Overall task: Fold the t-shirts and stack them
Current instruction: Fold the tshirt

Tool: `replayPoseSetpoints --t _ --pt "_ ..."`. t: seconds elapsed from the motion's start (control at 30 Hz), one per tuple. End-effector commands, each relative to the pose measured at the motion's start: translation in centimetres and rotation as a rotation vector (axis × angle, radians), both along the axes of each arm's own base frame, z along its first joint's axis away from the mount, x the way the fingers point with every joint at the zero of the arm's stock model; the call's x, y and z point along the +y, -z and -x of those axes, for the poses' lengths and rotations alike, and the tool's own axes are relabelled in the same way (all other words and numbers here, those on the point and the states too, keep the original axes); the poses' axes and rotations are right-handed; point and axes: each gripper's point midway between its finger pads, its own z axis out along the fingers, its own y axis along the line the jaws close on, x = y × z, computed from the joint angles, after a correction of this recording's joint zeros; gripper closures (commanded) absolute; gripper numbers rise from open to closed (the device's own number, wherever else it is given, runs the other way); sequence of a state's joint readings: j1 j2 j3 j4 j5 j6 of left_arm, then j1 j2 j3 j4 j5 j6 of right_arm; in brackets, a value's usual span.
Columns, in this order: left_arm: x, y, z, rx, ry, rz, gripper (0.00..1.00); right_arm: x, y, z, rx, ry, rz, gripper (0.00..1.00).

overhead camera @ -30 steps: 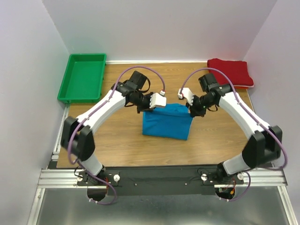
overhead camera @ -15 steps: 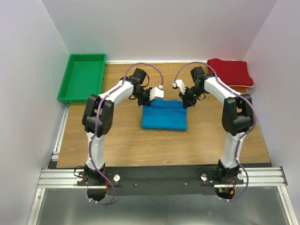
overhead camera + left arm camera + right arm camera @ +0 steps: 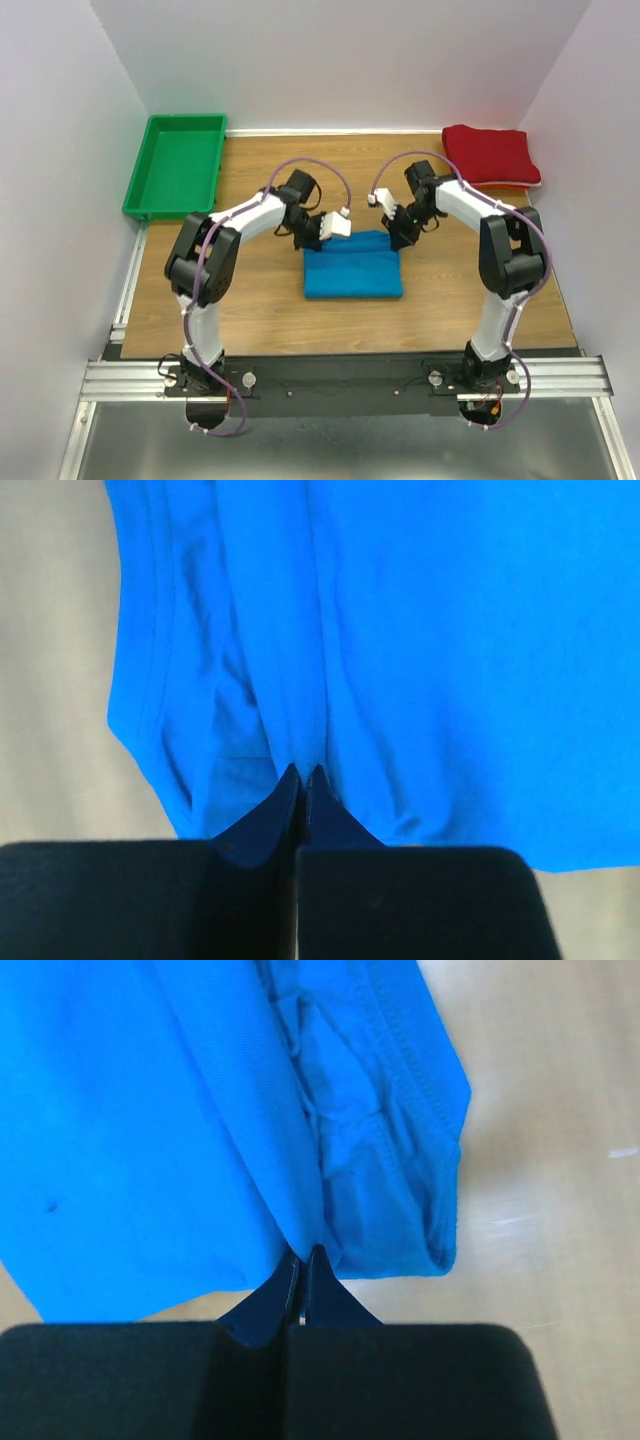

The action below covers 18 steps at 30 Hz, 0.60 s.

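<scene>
wooden surface (image 3: 255, 320), white walls (image 3: 330, 60) on three sides.
item: blue t-shirt (image 3: 352, 275), folded into a rectangle, lying flat at the middle of the surface.
item: dark red t-shirt (image 3: 490, 153), folded, pale edge showing along its near side, far right corner, well apart from the blue one.
item: green plastic tray (image 3: 165, 213), far left corner.
left claw (image 3: 303, 772): tips pressed together, pinching a ridge of blue cloth at the shirt's far left edge.
right claw (image 3: 303, 1252): tips likewise closed, nipping a fold of blue cloth at the far right edge, beside the bunched hem.
</scene>
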<state>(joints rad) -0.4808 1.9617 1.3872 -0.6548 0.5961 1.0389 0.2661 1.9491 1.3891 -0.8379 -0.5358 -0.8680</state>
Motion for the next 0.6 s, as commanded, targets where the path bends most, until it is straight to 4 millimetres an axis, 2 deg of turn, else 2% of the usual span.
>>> replayPoseSetpoints --t 0.0,0.03,0.13,0.2,0.3,0.37,0.43,0.5,0.53,0.57 --pt "0.5 -0.2 5.6 0.056 0.046 -0.007 0.96 0.2 -1.2 4.4 0.015 -0.028 0.013 0.99" --pt "0.8 -0.1 7.2 0.07 0.055 -0.007 0.96 0.0 -0.8 6.0 0.046 -0.02 0.017 1.0" --pt "1.0 -1.0 8.9 0.084 0.065 0.017 0.96 0.3 -2.5 7.6 0.033 -0.003 -0.015 0.99" --pt "1.1 -2.1 9.8 0.099 0.083 0.03 0.96 0.2 -3.5 8.1 0.018 0.01 -0.022 1.0" --pt "1.0 -5.1 9.9 0.075 0.093 0.053 0.96 0.0 -6.5 7.8 -0.045 0.026 -0.03 1.0" --pt "0.8 -7.1 9.3 0.05 0.09 0.073 0.94 -0.2 -7.4 7.0 -0.092 0.021 -0.019 1.0" --pt "0.3 -8.0 8.0 0.021 0.09 0.08 0.94 -0.5 -6.7 6.3 -0.104 -0.011 0.012 1.0" --pt "0.3 -7.8 6.7 -0.003 0.082 0.066 0.93 -0.8 -5.7 5.4 -0.092 -0.019 0.044 1.0" --pt "0.4 -6.7 5.9 0.015 0.069 0.051 0.93 -0.9 -5.6 4.4 -0.105 -0.026 0.047 1.0" --pt "0.5 -6.7 4.8 0.001 0.067 0.053 0.92 -0.9 -4.3 4.0 -0.071 -0.03 0.059 0.99"
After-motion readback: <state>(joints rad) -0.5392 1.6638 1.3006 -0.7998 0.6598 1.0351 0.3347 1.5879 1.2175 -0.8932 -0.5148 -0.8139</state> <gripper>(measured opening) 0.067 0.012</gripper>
